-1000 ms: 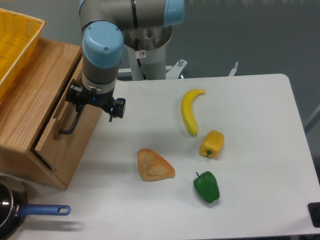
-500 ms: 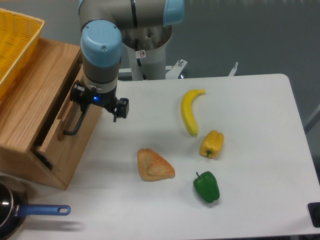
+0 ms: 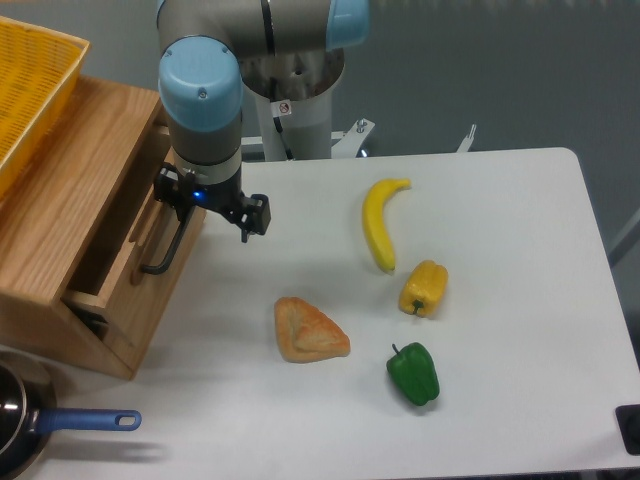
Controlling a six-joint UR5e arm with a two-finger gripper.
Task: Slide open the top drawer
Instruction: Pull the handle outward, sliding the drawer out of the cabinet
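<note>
White table (image 3: pixel 500 300), top drawer (image 3: pixel 150 262) farther out than before, hand (image 3: pixel 180 225) closed around its black handle (image 3: pixel 165 250).

One fixed camera looked down steeply from the front of the white table (image 3: pixel 500 250), at middle distance, toward the robot base (image 3: pixel 300 110); the wooden cabinet (image 3: pixel 60 220) was at left.

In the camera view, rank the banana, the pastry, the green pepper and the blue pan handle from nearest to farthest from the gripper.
From the gripper at the drawer handle:
1. Pastry, on the table in front of the cabinet.
2. Banana, toward the table's middle; nearly tied with the pastry.
3. Blue pan handle, at the near edge.
4. Green pepper, farthest out.
</note>
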